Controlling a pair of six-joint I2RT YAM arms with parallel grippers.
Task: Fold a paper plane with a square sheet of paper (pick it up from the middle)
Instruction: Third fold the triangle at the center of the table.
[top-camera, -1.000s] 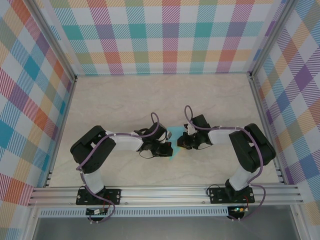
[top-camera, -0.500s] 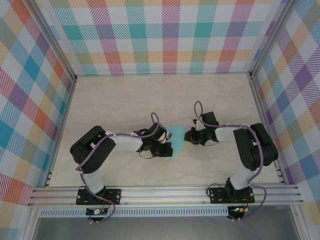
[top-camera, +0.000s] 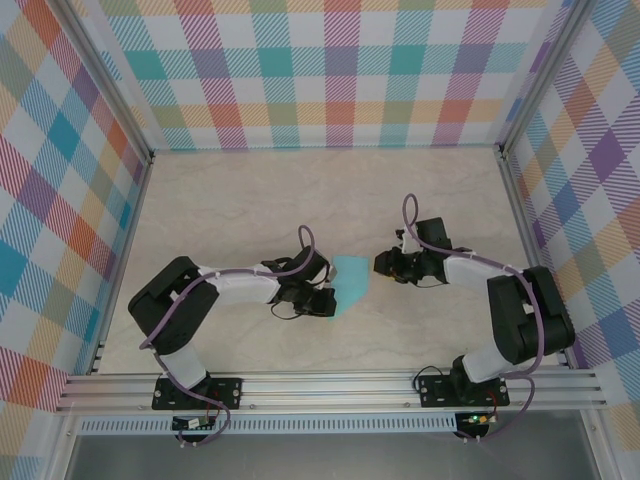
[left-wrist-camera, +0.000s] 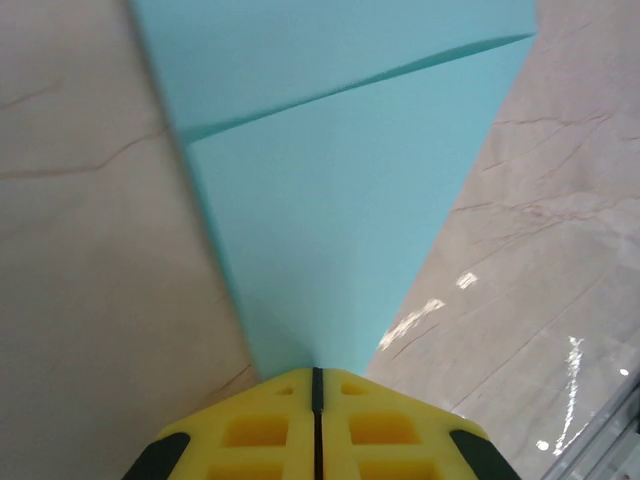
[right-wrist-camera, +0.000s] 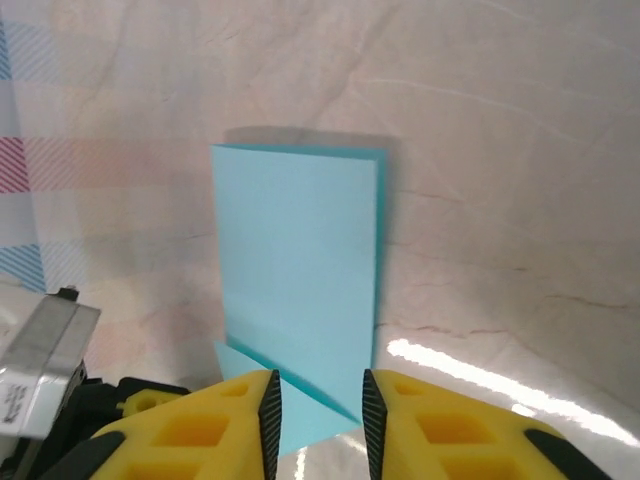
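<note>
Your paper plane (top-camera: 352, 280) sits near the middle of the table (top-camera: 250, 200), a little toward 6 o'clock, between the two arms. It is not yet a narrow dart. The top view shows a short, broad cyan shape tapering toward 7 o'clock.

Your left gripper (top-camera: 326, 299) is at the paper's 8 o'clock, with its jaws closed on that pointed tip. The left wrist view shows the yellow fingers (left-wrist-camera: 250, 432) pressed together with the tip vanishing between them. A folded layer's edge runs slantwise across the sheet further out. Pinching the point probably anchors the paper, so the layers cannot slide or spring open while the other arm works.

Your right gripper (top-camera: 382, 266) is at the paper's 2 o'clock, just beside its blunt end and apart from it. Its jaws stand a narrow way apart with nothing between them. Its own camera looks through the gap at the folded sheet (right-wrist-camera: 300, 250), whose square end lies at 12 o'clock in that view. That end casts a soft shadow, so it may be slightly lifted, though I cannot tell for sure.

The right arm looks placed to approach the next fold, or to press a crease against the left arm's hold. Keep the left pinch firm, because a slip there would misalign the centre crease.
</note>
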